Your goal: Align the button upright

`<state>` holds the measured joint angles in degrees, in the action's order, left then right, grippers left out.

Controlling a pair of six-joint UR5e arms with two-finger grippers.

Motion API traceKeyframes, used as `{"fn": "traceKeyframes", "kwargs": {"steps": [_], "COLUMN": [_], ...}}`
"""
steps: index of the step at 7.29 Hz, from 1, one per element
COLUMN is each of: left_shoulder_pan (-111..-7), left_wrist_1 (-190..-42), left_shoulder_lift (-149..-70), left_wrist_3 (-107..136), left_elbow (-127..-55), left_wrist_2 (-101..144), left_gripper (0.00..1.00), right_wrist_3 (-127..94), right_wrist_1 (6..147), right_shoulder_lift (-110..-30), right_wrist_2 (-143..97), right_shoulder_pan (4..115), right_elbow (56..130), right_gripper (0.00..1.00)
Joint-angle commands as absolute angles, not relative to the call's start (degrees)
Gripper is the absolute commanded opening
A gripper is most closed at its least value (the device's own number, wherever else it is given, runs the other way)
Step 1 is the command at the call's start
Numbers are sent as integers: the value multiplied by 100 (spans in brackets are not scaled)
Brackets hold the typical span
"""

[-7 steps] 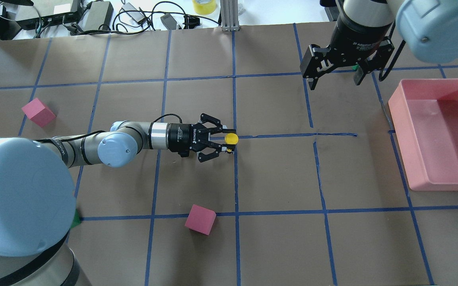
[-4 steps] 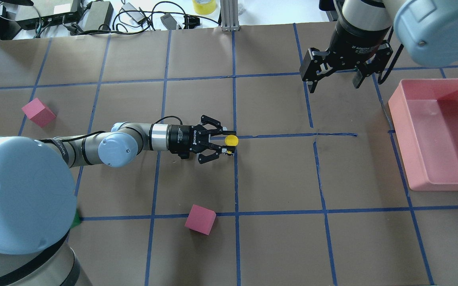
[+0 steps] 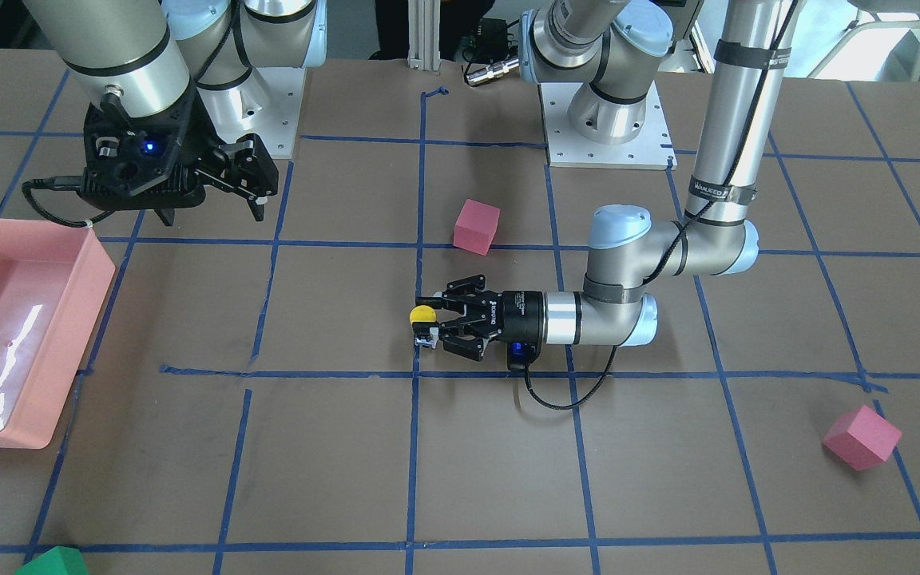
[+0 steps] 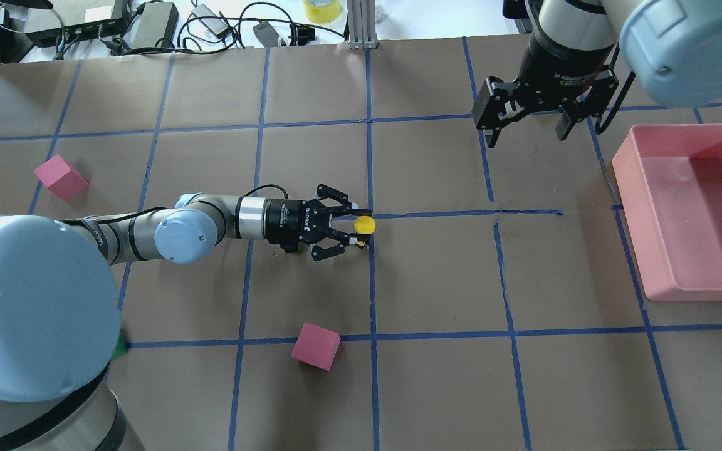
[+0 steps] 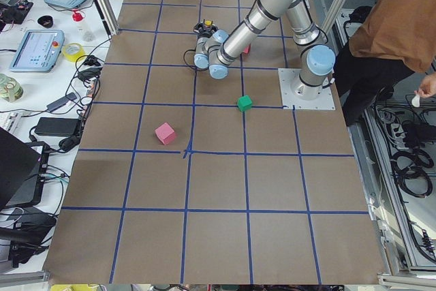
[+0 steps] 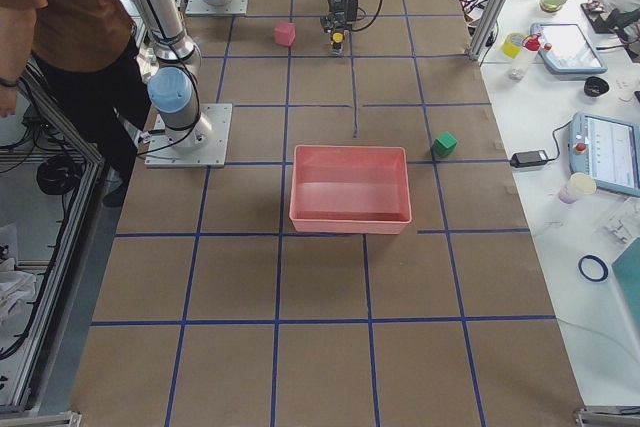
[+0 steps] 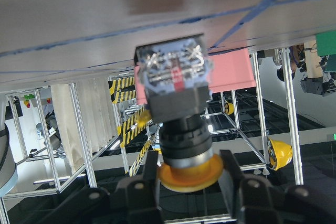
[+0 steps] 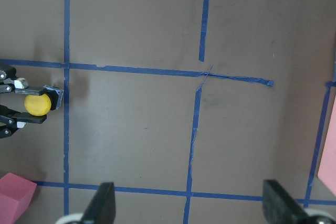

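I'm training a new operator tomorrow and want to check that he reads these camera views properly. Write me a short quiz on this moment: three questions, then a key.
1. True or false: the button lies loose in the pink tray.
2. The right gripper is: A) shut and empty; B) open and empty; C) shut on the button.
3. In the left wrist view, which end of the button faces the table: the yellow cap or the base block?

Key:
1. False. The left gripper holds it.
2. B.
3. The base block.
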<state>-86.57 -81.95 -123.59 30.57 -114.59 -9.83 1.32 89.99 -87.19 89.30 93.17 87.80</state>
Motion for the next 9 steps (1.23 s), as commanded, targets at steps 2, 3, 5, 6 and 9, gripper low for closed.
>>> {"fn": "traceKeyframes", "kwargs": {"steps": [2, 3, 5, 6, 9], "left_shoulder_pan": [-8657, -8657, -8657, -8640, -8631], "left_wrist_1": [-8244, -8244, -8165, -8156, -7956], "left_shoulder_lift": [-12226, -12052, -11525, -11288, -10627], "left_wrist_3": [3137, 3590, 5290, 5865, 4913], "left_elbow": [-11426, -11356, -10526, -9868, -9150], "left_wrist_2": [-1090, -1099, -2564, -3463, -5546], "left_gripper": [85, 85, 100, 100, 100], "right_wrist_3": [132, 132, 132, 132, 132], "right_wrist_1": [9000, 9000, 8991, 9000, 8991], "right_shoulder_lift": [-8719, -8719, -8719, -8719, -8719], "right_wrist_2": [8930, 8938, 8938, 8938, 8938], "right_shoulder_pan": [9316, 9316, 9316, 9308, 9308], "right_elbow": [8780, 8780, 8780, 8780, 8780], "right_gripper": [100, 100, 100, 100, 100]}}
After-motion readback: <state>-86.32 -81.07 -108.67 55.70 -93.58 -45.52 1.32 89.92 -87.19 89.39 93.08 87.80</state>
